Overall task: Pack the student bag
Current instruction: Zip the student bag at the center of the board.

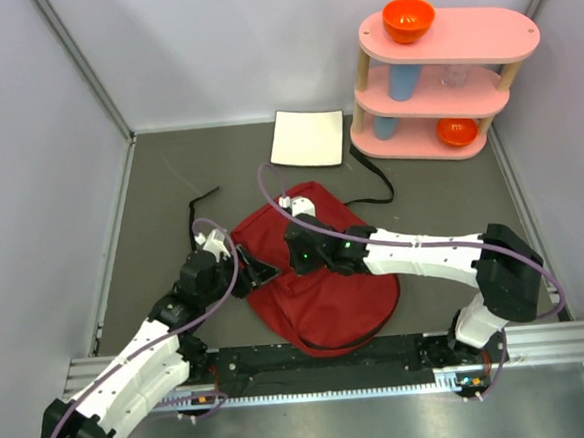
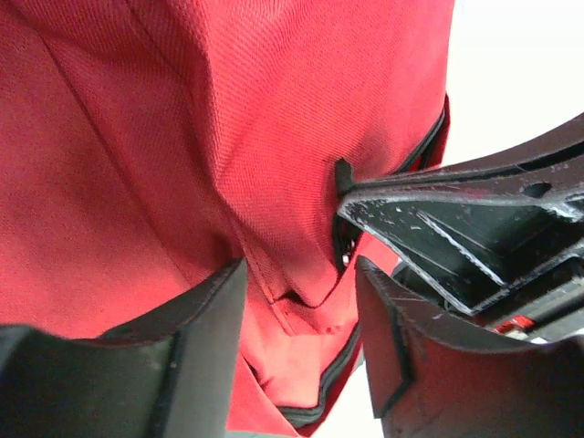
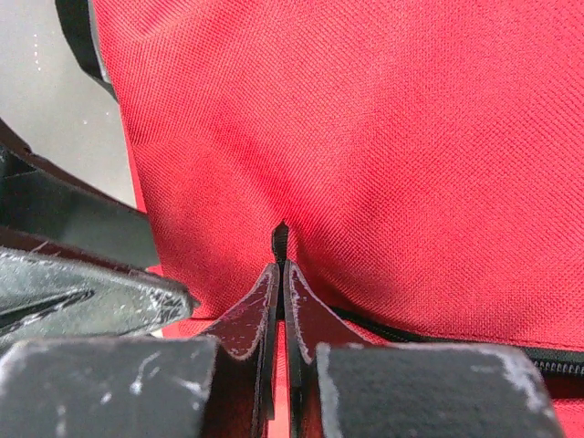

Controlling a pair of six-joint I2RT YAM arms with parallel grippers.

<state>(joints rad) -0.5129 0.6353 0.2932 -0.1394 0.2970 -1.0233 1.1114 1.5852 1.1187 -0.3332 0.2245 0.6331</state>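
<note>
The student bag (image 1: 328,297) lies crumpled on the table (image 1: 160,198) just ahead of my arm bases, with my right gripper (image 3: 281,266) clamped together on its black zipper pull and my left gripper (image 2: 299,274) spread apart at a fold on its left edge.

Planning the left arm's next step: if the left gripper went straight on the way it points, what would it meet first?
The bag: a fold of its red fabric lies directly ahead of the open left gripper, apparently very close, though depth is unclear.
</note>
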